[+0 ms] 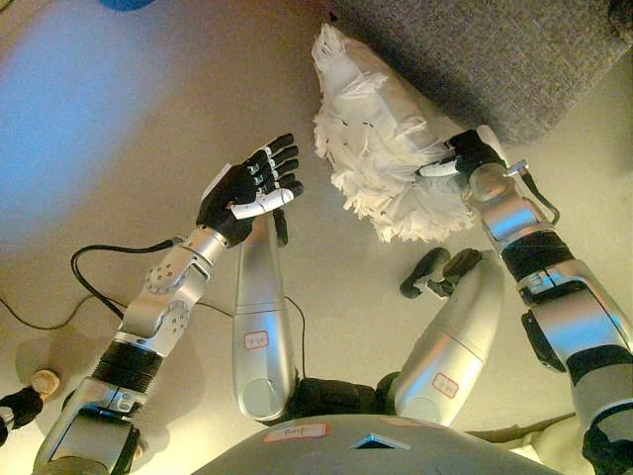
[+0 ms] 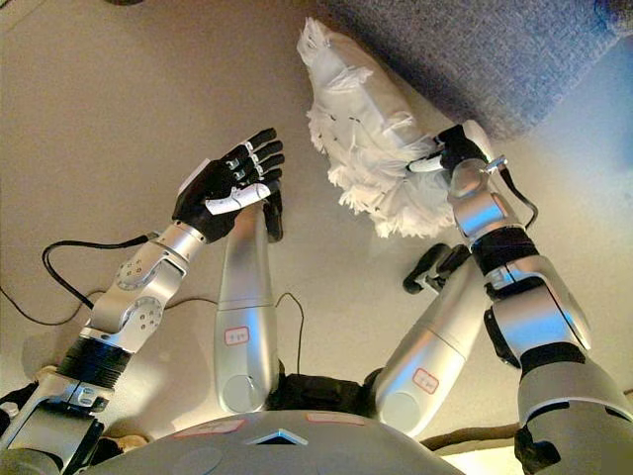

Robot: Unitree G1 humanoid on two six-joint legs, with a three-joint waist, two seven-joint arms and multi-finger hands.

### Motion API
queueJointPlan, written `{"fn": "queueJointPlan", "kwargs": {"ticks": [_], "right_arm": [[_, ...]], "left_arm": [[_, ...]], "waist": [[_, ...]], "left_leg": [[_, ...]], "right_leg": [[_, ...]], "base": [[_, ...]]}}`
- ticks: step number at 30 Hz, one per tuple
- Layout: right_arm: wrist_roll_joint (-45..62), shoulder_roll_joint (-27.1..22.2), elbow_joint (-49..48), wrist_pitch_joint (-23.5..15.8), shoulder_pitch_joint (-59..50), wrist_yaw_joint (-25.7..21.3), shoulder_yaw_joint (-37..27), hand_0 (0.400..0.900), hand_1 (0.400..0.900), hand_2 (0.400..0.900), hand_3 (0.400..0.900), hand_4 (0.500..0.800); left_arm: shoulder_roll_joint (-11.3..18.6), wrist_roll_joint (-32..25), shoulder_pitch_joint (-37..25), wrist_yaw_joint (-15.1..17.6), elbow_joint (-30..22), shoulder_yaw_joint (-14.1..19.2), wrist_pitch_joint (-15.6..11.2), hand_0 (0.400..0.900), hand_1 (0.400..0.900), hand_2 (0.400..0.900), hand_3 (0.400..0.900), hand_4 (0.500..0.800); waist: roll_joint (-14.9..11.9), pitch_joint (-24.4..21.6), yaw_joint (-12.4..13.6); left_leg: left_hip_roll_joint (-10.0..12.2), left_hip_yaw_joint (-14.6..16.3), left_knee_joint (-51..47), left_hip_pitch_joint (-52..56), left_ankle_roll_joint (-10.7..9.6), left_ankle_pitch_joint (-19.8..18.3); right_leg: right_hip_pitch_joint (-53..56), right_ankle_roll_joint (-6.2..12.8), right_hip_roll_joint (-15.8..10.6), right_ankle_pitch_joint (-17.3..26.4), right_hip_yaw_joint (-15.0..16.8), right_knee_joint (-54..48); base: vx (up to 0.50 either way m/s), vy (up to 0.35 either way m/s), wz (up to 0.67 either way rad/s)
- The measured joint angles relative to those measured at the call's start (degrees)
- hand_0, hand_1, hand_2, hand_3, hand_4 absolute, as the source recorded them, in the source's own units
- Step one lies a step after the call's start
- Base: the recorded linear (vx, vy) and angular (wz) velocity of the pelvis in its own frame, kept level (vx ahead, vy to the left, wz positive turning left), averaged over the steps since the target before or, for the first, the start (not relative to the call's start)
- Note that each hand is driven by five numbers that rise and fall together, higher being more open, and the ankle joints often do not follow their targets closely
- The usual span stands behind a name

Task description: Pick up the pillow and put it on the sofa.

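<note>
Grey sofa (image 1: pixel 495 54) fills the upper right corner of the frame, its edge running diagonally, and the beige floor (image 1: pixel 129 119) spreads across the rest. My white fringed pillow (image 1: pixel 381 139) sits upper centre, its top end touching the sofa's edge, its long axis slanting from the upper left down toward the lower right, frilled border pointing down and left. My right hand (image 2: pixel 457 150) is at the pillow's lower right side, fingers curled into the fabric, a white-tipped finger laid across it. My left hand (image 1: pixel 252 188) hangs left of centre, apart from the pillow, palm facing inward, fingers loosely spread, holding nothing.
</note>
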Motion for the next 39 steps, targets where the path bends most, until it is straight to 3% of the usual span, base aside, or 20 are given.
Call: {"fn": "queueJointPlan", "kwargs": {"ticks": [5,12,21,28,34,39], "right_arm": [[-0.63,0.28,-5.95,-1.91,4.44,-0.46,-0.15,0.400,0.400,0.400,0.400,0.500],[-6.73,1.03,-16.19,-4.57,11.34,-0.80,-1.41,0.400,0.400,0.400,0.400,0.500],[-12.91,-1.90,-27.04,-6.38,18.42,0.14,-5.48,0.400,0.400,0.400,0.400,0.500],[-12.98,-4.05,-36.58,-10.10,26.50,3.67,-9.17,0.400,0.400,0.400,0.400,0.500],[-13.02,-4.49,-45.62,-13.70,34.66,6.51,-11.69,0.400,0.400,0.400,0.400,0.500],[-12.51,-5.02,-50.74,-16.19,38.13,9.31,-14.64,0.400,0.400,0.400,0.400,0.500]], "left_arm": [[-3.02,-3.35,2.39,3.58,-0.02,2.40,-0.05,0.900,0.900,0.900,0.900,0.800],[-5.38,-3.70,2.52,6.31,-0.06,3.57,-0.18,0.900,0.900,0.900,0.900,0.800],[-8.82,-3.74,2.98,12.49,-0.09,9.24,1.19,0.900,0.900,0.900,0.900,0.800],[-9.50,-3.39,3.34,13.84,-0.21,11.09,3.51,0.900,0.900,0.900,0.900,0.800],[-9.60,-2.63,7.20,14.05,-3.77,13.78,6.20,0.900,0.900,0.900,0.900,0.800],[-9.53,-2.63,11.24,14.04,-4.12,15.57,8.73,0.900,0.900,0.900,0.900,0.800]], "waist": [[0.02,0.02,0.07],[-0.06,-0.02,-0.18],[-0.89,-0.20,-0.10],[-2.30,-0.41,-0.14],[-4.38,-1.67,-0.33],[-6.75,-6.08,-1.60]], "left_leg": [[0.62,0.43,-4.41,3.28,-0.46,0.84],[1.41,2.15,-19.11,14.38,-1.02,5.48],[1.40,5.49,-35.16,29.94,-0.89,10.12],[2.69,7.15,-39.63,37.84,-1.19,10.28],[3.39,9.60,-44.93,47.01,-1.06,10.12],[2.95,12.11,-49.34,52.74,-1.12,10.39]], "right_leg": [[3.73,0.12,0.96,0.57,-2.24,-3.94],[15.16,0.70,4.19,4.38,-6.34,-17.40],[29.66,1.69,5.98,8.59,-10.87,-31.96],[39.74,2.63,8.22,11.14,-13.60,-40.96],[49.76,3.70,10.62,14.64,-14.56,-50.80],[57.27,4.81,12.26,19.34,-14.47,-61.94]], "base": [[-0.03,-0.034,-0.04],[-0.05,-0.031,-0.03],[0.08,-0.058,-0.06],[0.12,-0.087,-0.11],[0.18,-0.034,-0.09],[0.16,0.051,-0.08]]}}
